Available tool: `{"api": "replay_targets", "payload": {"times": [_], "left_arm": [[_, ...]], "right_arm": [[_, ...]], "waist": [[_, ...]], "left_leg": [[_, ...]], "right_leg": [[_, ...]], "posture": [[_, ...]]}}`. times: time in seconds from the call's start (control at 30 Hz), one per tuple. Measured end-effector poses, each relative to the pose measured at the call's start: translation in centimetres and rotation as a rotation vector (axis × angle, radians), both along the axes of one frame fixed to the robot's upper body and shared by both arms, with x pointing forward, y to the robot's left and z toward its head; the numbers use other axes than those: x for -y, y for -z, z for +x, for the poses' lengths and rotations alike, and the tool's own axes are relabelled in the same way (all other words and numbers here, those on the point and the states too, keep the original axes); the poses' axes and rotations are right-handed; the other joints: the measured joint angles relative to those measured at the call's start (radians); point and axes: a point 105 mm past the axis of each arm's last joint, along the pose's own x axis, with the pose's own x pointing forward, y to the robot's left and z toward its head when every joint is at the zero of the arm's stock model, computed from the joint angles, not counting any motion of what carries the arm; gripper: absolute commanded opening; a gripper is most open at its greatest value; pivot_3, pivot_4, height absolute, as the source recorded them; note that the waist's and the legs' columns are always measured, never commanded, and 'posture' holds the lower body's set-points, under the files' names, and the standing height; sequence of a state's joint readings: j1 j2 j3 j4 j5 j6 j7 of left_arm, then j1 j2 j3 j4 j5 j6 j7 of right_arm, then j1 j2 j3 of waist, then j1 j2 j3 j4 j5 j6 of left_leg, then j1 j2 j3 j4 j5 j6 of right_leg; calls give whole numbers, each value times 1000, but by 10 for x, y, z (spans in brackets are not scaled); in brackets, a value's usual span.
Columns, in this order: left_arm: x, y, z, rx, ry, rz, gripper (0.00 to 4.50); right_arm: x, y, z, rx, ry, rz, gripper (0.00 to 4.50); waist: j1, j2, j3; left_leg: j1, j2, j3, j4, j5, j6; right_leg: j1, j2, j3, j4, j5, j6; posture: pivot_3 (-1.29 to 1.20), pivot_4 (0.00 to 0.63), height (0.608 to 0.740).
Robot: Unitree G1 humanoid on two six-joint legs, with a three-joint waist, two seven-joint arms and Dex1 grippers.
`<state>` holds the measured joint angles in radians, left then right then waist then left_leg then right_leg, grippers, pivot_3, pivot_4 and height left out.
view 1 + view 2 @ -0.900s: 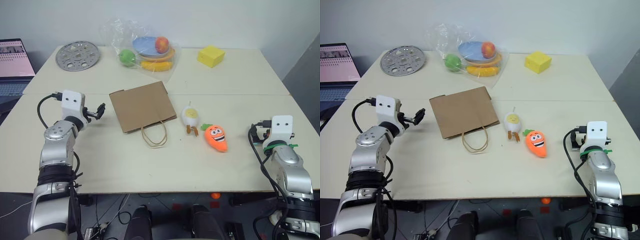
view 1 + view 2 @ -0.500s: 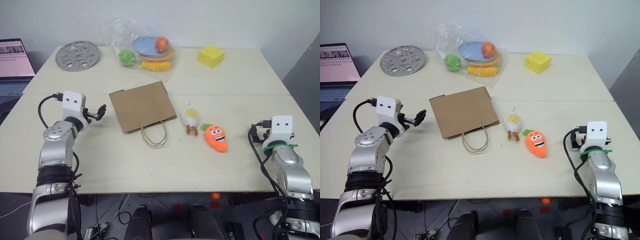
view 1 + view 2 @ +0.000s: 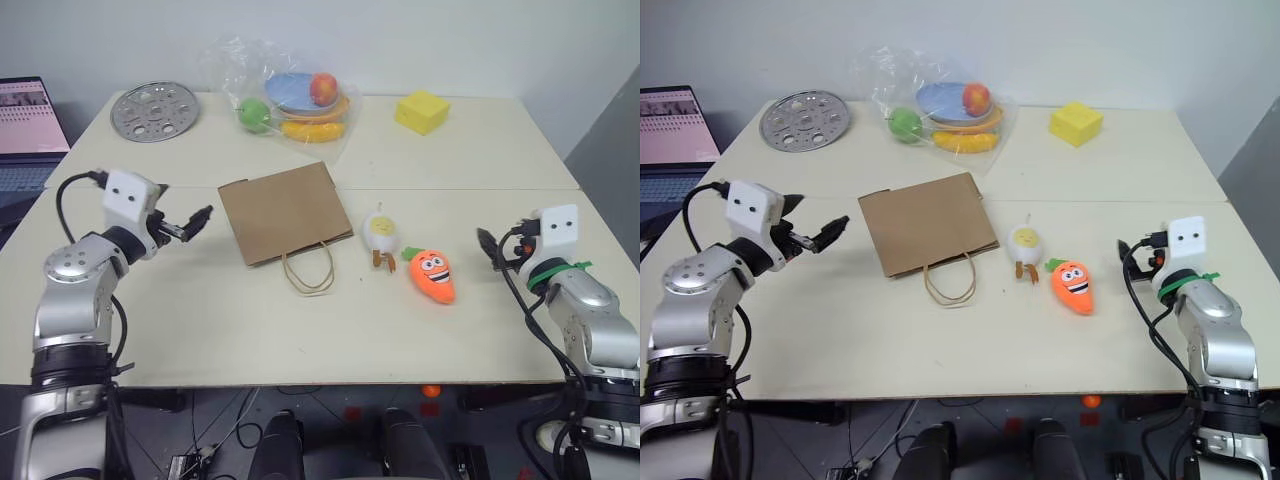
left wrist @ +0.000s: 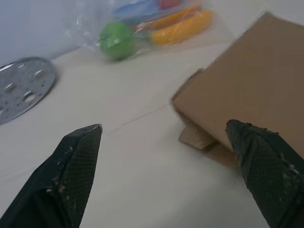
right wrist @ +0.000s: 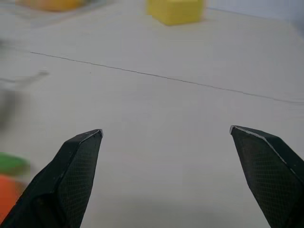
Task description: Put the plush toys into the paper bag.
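Note:
The brown paper bag (image 3: 285, 211) lies flat mid-table, its twine handles (image 3: 309, 270) toward me. Right of it lie the two plush toys: the white-yellow egg figure (image 3: 381, 236) and the orange carrot (image 3: 433, 275) with a green top. My left gripper (image 3: 197, 217) hovers open just left of the bag, pointing at its corner (image 4: 199, 95). My right gripper (image 3: 487, 246) stands open to the right of the carrot, a short gap away, nothing between its fingers (image 5: 71, 171).
A clear plastic bag (image 3: 290, 95) holding glossy toy fruit and a blue plate sits at the back. A yellow foam cube (image 3: 421, 111) is back right, a perforated metal disc (image 3: 155, 110) back left. A laptop (image 3: 30, 125) stands off the table's left edge.
Both arms have risen. The right gripper now pokes out toward the carrot. The left gripper stays beside the bag's left edge.

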<state>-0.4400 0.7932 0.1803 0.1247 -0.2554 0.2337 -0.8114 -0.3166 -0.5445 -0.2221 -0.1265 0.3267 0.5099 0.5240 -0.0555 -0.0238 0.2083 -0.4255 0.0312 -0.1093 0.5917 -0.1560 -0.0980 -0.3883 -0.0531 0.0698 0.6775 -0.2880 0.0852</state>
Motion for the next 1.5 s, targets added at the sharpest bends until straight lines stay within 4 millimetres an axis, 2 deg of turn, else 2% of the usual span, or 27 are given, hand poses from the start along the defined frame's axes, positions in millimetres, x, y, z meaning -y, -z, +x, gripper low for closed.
{"api": "replay_targets", "payload": {"times": [0.07, 0.13, 0.3, 0.37, 0.5, 0.6, 0.7, 0.83, 0.93, 1.03, 1.23, 1.33, 1.5], "left_arm": [[33, -3, -12, -15, 174, 108, 4462], [59, 4, -21, -40, 284, 176, 4462], [125, 37, -40, -134, 510, 244, 4462], [141, 45, -46, -159, 572, 276, 4462], [150, 54, -47, -167, 614, 342, 4462], [150, 67, -47, -203, 644, 396, 4462], [148, 73, -46, -225, 645, 411, 4462], [144, 84, -59, -304, 712, 427, 4462], [146, 87, -63, -327, 739, 411, 3838], [152, 84, -62, -313, 758, 398, 2990], [159, 85, -62, -314, 762, 363, 1029], [156, 87, -57, -336, 727, 339, 85], [153, 76, -50, -351, 695, 281, 36]], "right_arm": [[-23, -15, -14, 12, -190, -43, 4500], [-35, -20, -26, -2, -305, -58, 4500], [-54, -16, -48, -63, -429, -28, 4500], [-61, -17, -56, -68, -458, -31, 4500], [-71, -19, -68, -76, -481, -32, 4500], [-75, -23, -74, -63, -477, -34, 4500], [-71, -23, -73, -63, -436, -33, 4500], [-63, -19, -74, -78, -388, -27, 4500], [-62, -17, -74, -81, -369, -20, 4500], [-62, -18, -73, -75, -359, -13, 4500], [-62, -20, -72, -69, -356, -6, 4500], [-61, -20, -71, -66, -349, -6, 4500], [-61, -21, -68, -57, -347, -5, 4500]], "waist": [[5, 0, 0], [8, 0, 0], [8, 0, 0], [8, 0, 0], [2, 0, 0], [4, 0, 0], [6, 0, 0], [5, 0, 0], [7, 0, 0], [8, 0, 0], [9, 0, 0], [9, 0, 0], [9, 0, 0]], "left_leg": [[0, 0, 0, -1, 0, 0], [0, 0, 0, -1, 0, 0], [-1, 0, 1, 1, 0, 0], [-1, 0, 1, 1, 0, 0], [-1, 0, 1, 1, 0, 0], [-1, 0, 1, 1, 0, 0], [-1, 0, 1, 1, 0, 0], [-1, 0, 0, 1, 0, 0], [-1, 0, 0, 1, 0, 0], [-1, 0, 1, 2, 0, 0], [-1, 0, 0, 1, 0, 0], [-1, 0, 0, 1, 0, 0], [-1, 0, 0, 1, 0, 0]], "right_leg": [[0, 0, 0, -1, 0, 0], [1, 0, 0, -2, 0, 0], [0, 0, 1, -2, -2, 3], [0, 0, 0, -2, -3, 4], [0, 0, 1, -2, -3, 4], [0, 0, 1, -2, -3, 4], [0, 0, 1, -2, -3, 4], [0, 0, 0, -2, -3, 4], [0, 0, 0, -2, -3, 4], [0, 0, 1, -2, -3, 3], [0, 0, 0, -2, -3, 3], [0, 0, 0, -2, -3, 3], [0, 0, 0, -2, -3, 4]], "posture": [[0, 150, 740], [0, 150, 740], [0, 150, 740], [0, 150, 740], [0, 150, 740], [0, 150, 740], [0, 150, 740], [0, 150, 740], [0, 150, 740], [0, 150, 740], [0, 150, 740], [0, 150, 740], [0, 150, 740]]}}
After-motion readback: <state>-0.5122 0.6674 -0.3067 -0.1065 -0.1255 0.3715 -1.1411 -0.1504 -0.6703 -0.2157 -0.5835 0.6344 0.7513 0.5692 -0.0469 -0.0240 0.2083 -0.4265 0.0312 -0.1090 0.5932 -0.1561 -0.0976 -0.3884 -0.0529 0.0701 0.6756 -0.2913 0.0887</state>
